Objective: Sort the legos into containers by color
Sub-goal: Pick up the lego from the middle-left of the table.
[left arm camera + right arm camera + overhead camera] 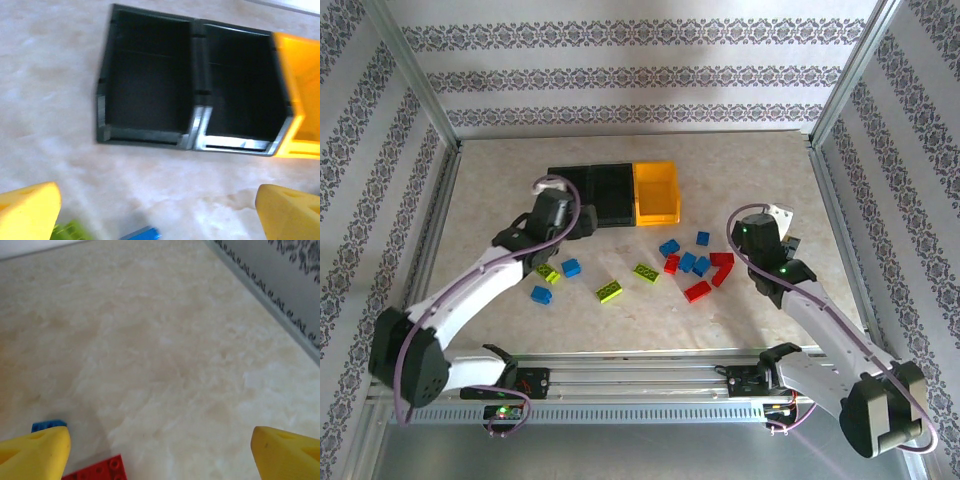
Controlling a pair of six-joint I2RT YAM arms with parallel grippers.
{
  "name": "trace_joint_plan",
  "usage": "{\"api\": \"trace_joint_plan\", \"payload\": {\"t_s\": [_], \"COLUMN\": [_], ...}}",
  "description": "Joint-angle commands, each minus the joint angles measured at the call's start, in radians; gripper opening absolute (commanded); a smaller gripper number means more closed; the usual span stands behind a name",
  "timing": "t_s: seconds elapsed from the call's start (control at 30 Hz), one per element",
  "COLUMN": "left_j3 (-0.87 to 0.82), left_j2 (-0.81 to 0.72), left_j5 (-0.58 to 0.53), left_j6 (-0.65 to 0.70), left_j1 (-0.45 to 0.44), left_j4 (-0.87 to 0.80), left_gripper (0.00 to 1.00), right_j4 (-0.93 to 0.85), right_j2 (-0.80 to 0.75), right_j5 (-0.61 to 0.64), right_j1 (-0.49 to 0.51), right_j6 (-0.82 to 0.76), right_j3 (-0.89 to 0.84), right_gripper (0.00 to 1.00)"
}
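**A:** Where are the legos lying?

**B:** They are lying loose on the surface (490, 190), on the near side of the bins. Blue ones (687, 262) and red ones (697, 291) are clustering toward the right, below the yellow bin (657, 214). Green ones (609, 291) and two more blue are sitting toward the left.

**A:** And the bins?

**B:** They are standing in a row at the back, with two black bins (145, 136) and the yellow on the right.

**A:** What is the left pincer (160, 220) doing?

**B:** It is hanging open just in front of the black bins, with its yellow fingers (27, 212) spread wide and gripping nothing.

**A:** The right pincer (160, 450)?

**B:** It is gaping too and gripping nothing, hovering right of the cluster. A red lego (97, 471) and a blue lego (47, 426) are showing beside one finger.
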Motion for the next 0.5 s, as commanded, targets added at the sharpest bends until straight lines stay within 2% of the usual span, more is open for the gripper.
{"api": "trace_joint_plan", "payload": {"t_s": [0.0, 0.13, 0.17, 0.37, 0.47], "left_j3": [-0.082, -0.162, -0.174, -0.232, -0.251], "left_j2": [-0.09, -0.153, -0.158, -0.15, -0.131], "left_j5": [0.045, 0.071, 0.077, 0.125, 0.138], "left_j6": [-0.054, -0.106, -0.116, -0.165, -0.176], "left_j1": [0.073, 0.123, 0.128, 0.154, 0.173], "left_j4": [-0.1, -0.155, -0.159, -0.135, -0.111], "left_gripper": [1.0, 1.0, 1.0, 1.0, 0.96], "right_j4": [-0.129, -0.184, -0.191, -0.215, -0.21], "right_j2": [-0.026, -0.025, -0.024, 0.005, 0.026], "right_j5": [-0.016, -0.039, -0.043, -0.055, -0.058], "right_j1": [0.021, 0.031, 0.03, 0.032, 0.032], "right_j6": [0.117, 0.148, 0.152, 0.184, 0.198], "right_j3": [0.018, 0.019, 0.019, 0.028, 0.028], "right_gripper": [0.92, 0.93, 0.98, 0.98, 0.98]}}
